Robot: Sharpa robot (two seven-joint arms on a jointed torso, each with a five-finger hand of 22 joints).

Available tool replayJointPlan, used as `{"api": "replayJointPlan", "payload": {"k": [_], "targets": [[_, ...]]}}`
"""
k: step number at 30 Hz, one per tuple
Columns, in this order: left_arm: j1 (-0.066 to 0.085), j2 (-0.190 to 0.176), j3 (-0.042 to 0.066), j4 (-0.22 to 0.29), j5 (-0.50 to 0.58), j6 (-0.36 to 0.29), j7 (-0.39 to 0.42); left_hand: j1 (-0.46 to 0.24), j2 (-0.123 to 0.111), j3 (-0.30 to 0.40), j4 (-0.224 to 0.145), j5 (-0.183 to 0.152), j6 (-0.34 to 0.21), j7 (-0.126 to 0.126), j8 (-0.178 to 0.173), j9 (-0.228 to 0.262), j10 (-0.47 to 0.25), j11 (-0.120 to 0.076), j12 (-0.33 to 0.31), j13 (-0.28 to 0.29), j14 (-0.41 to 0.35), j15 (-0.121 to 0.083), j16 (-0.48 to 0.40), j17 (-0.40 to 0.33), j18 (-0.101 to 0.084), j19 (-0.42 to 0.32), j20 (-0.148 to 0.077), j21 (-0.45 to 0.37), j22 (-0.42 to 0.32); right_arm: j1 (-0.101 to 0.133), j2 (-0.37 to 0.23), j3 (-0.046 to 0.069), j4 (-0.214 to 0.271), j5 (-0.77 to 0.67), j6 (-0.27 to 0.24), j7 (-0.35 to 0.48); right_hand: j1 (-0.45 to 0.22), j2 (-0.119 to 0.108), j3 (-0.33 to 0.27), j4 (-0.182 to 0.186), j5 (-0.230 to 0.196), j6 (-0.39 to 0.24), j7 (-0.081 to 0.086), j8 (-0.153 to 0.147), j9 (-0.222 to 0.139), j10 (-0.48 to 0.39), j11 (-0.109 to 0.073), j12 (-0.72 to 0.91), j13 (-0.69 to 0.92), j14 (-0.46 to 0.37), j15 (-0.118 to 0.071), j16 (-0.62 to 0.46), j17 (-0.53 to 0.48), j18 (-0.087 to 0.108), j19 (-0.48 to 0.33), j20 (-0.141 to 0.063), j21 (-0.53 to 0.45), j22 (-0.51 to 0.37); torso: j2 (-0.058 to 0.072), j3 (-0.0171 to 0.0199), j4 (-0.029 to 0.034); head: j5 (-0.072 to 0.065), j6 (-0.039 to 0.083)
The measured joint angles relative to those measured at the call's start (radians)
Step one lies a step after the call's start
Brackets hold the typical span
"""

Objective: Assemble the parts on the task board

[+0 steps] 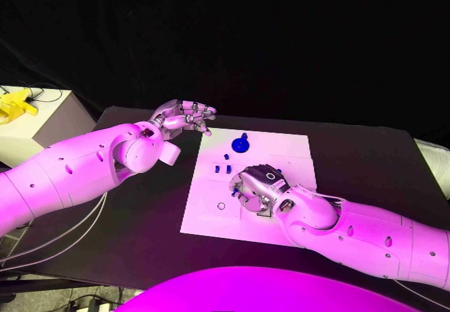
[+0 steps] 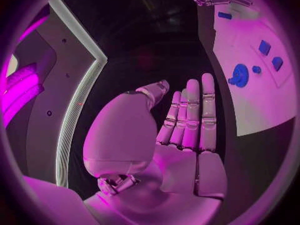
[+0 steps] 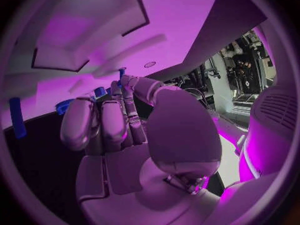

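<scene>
The white task board [image 1: 208,209] lay mid-table, with the round blue part [image 1: 242,143] near its far edge and small blue parts [image 1: 223,168] beside the right hand [image 1: 259,188], whose hold could not be told. These parts were judged light, stiff and slippery, best pinched at their sides; the left hand [image 1: 184,117] was held off the board's far left corner, fingers loosely curled on nothing, and a pale box [image 1: 38,127] stood well clear.

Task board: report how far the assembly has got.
Done: nothing clearly seated; whether the round blue part near the task board's far edge is mounted cannot be told. In hand: the right hand works over the board's middle, a small blue piece at its fingertips. Left: small blue parts lie loose, and a ring-marked spot is unfilled. The left hand waits off the board, holding nothing.
</scene>
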Motion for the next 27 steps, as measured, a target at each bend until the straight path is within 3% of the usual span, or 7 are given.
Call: {"api": "replayJointPlan", "payload": {"k": [22, 27], "targets": [[0.0, -0.002, 0.0, 0.003, 0.0, 0.005, -0.002, 0.0, 0.0, -0.004, 0.004, 0.0, 0.0, 0.0, 0.0, 0.0, 0.0, 0.0, 0.0, -0.002, 0.0, 0.0, 0.0, 0.001, 0.0, 0.0, 0.0, -0.007, -0.003, -0.004, 0.008, -0.003, -0.006, -0.01, 0.011, -0.001, 0.0, 0.0, 0.002, -0.002, -0.001, 0.0, 0.0, 0.0, 0.001, 0.0, 0.0, 0.001, 0.0, 0.0, 0.0, -0.004, -0.014, 0.0, -0.004, -0.004, -0.016, -0.013, 0.0, -0.0003, -0.0002, 0.004, 0.0], [0.0, -0.003, 0.0, 0.003, 0.0, 0.005, -0.003, 0.0, 0.0, -0.004, 0.004, 0.0, 0.0, 0.0, 0.0, 0.0, 0.0, 0.0, 0.0, -0.002, 0.0, 0.0, 0.0, 0.001, 0.0, 0.0, 0.0, -0.007, -0.003, -0.004, 0.006, -0.003, -0.005, -0.01, 0.014, 0.003, 0.0, 0.0, -0.025, 0.008, 0.014, -0.026, 0.015, -0.008, 0.004, -0.013, -0.013, 0.001, 0.0, 0.0, 0.0, -0.016, -0.04, 0.0, -0.02, 0.006, -0.037, -0.033, -0.001, -0.0001, -0.0005, 0.005, 0.0]]}}
